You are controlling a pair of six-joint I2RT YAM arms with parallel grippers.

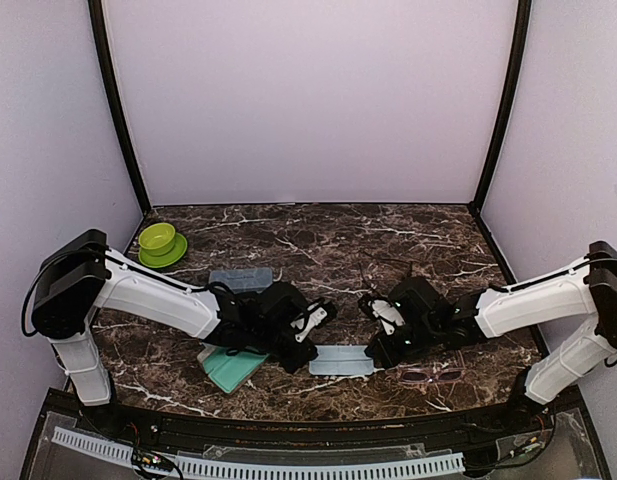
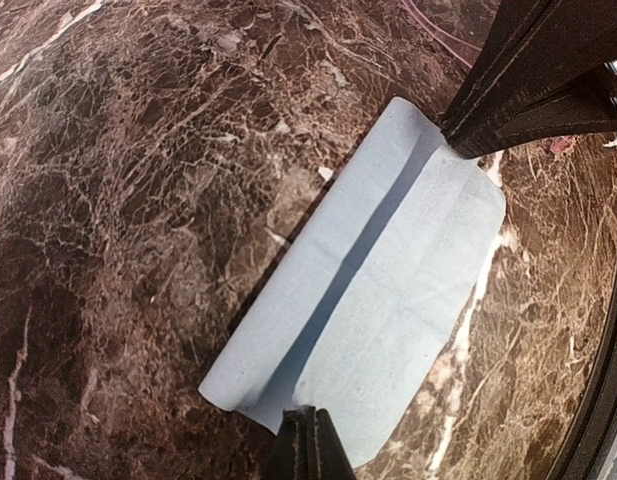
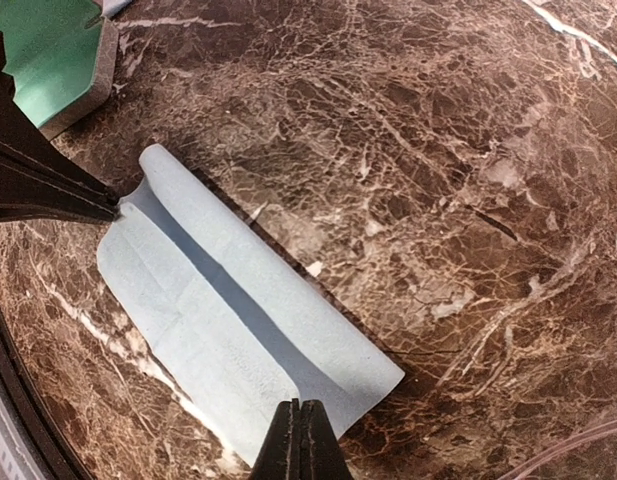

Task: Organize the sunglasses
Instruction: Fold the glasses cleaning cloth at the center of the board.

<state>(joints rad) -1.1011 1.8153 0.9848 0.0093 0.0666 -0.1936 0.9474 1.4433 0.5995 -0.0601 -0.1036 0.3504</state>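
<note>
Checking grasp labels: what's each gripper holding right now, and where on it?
Both are shut on the same light blue cloth: the left gripper pinches one end's edge, the right gripper the opposite end.

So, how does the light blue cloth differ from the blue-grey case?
The cloth is thin and curled along one edge; the case is a stiff box. The left gripper and right gripper pinch the cloth's two ends; no gripper holds the case, which lies farther back. Both are pale, bluish and rectangular.
</note>
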